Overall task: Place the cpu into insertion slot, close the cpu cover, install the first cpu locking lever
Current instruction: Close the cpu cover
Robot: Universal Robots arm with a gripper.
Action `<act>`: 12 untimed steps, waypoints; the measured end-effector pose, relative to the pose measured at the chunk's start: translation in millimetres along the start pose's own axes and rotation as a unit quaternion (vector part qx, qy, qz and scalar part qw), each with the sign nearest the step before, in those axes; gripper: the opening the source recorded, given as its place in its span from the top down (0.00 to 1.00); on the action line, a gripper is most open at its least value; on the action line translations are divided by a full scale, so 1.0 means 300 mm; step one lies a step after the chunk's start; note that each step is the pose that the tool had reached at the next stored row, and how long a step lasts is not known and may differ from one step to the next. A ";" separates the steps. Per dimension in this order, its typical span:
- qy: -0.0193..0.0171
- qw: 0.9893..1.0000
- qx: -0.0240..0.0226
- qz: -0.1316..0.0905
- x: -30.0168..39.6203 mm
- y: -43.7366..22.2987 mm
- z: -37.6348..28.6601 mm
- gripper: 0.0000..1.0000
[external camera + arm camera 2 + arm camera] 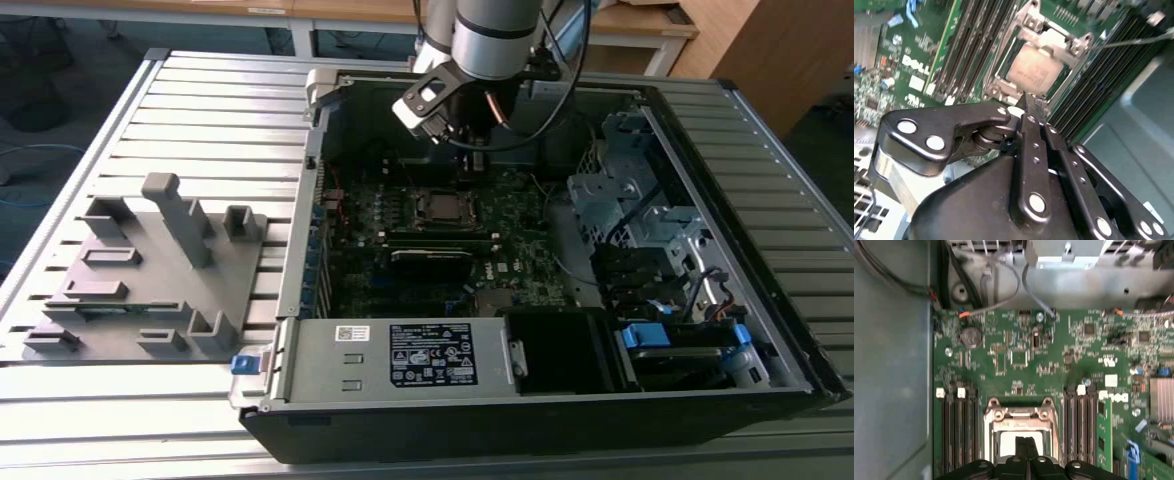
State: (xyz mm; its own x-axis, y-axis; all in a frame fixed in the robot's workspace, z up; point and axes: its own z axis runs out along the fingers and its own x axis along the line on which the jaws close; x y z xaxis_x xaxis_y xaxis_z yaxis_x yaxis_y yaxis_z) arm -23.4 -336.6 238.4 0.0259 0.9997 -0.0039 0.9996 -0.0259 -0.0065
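The cpu (1033, 67) lies flat in the socket, its dull silver top showing through the open centre of the cpu cover (1054, 40). The cover's silver frame lies down around the chip's edges. A thin metal locking lever (1134, 38) sticks out from one corner of the socket. My gripper (1029, 102) hangs just above the socket's edge, its two black fingers pressed together with nothing between them. In the first wrist view the gripper (1026, 442) is over the cpu (1006, 442) and the cover (1021, 414). In the exterior view the gripper (470, 160) hovers above the socket (441, 207).
The motherboard (514, 225) lies inside an open computer case (534, 400) on a slatted metal table (200, 110). Memory slots (956, 430) flank the socket on both sides. A grey fixture (147, 270) stands at the exterior view's left. Drive cages and cables (654, 230) fill the case's right side.
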 end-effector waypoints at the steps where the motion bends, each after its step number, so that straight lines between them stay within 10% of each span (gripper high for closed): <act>1: 0.000 1.000 0.007 0.000 0.000 0.000 0.001 0.90; 4: -0.001 1.000 0.025 0.000 0.000 0.001 0.002 0.90; 12: -0.001 1.000 0.027 0.000 0.000 0.001 0.002 0.90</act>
State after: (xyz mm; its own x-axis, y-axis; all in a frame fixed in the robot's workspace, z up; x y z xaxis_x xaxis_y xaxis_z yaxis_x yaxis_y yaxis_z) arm -23.2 -336.6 237.8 0.0257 0.9997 -0.0053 0.9978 -0.0259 -0.0603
